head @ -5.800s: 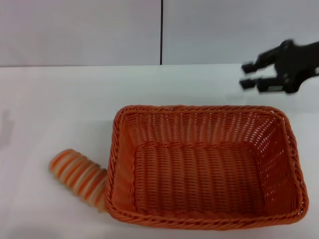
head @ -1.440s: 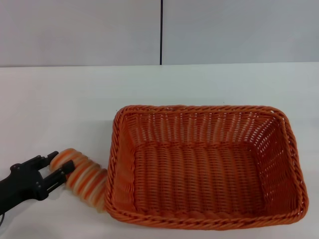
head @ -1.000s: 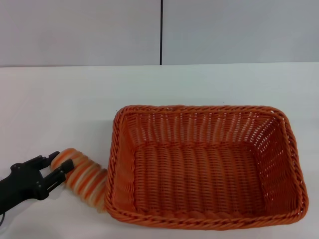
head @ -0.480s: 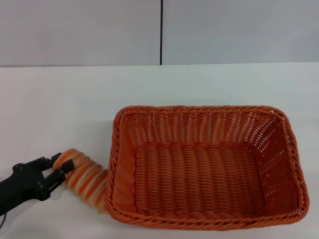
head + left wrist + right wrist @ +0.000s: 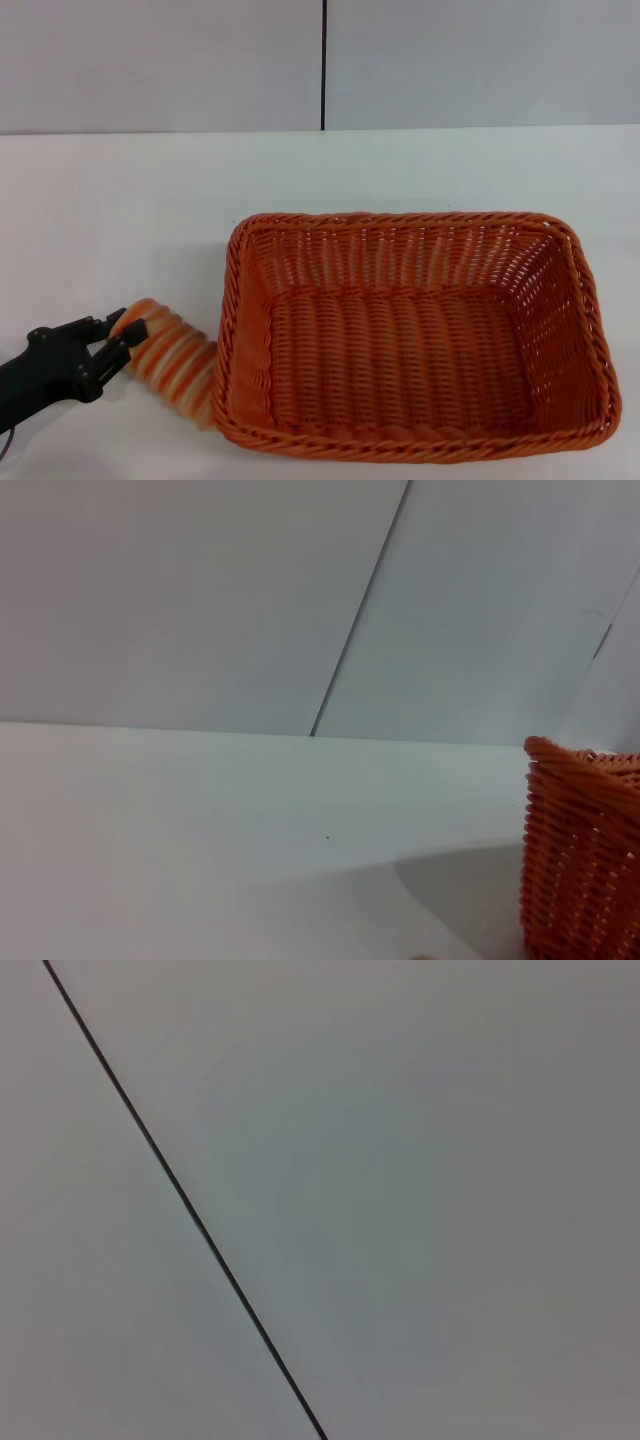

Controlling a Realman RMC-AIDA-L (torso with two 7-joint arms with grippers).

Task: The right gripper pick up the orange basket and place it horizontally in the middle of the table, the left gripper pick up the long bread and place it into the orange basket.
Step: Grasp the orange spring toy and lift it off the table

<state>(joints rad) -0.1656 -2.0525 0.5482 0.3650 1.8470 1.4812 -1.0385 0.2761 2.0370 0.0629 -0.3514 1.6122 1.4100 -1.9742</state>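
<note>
Orange basket (image 5: 415, 340) lying flat and upright on the white desk (image 5: 120, 220), long side running across the head view, open-weave interior bare. Long bread (image 5: 172, 357) resting on the desk just left of the basket, one rounded end touching the basket's lower-left corner, the other end angled away from it. Left gripper (image 5: 118, 335) at that far end of the bread, black fingers (image 5: 102, 324) closed around the tip, pinching it. One corner of the basket (image 5: 583, 855) also visible in the left wrist view, standing on the desk. Right gripper out of sight, right wrist view facing a grey wall panel (image 5: 420, 1190) with a dark seam.
</note>
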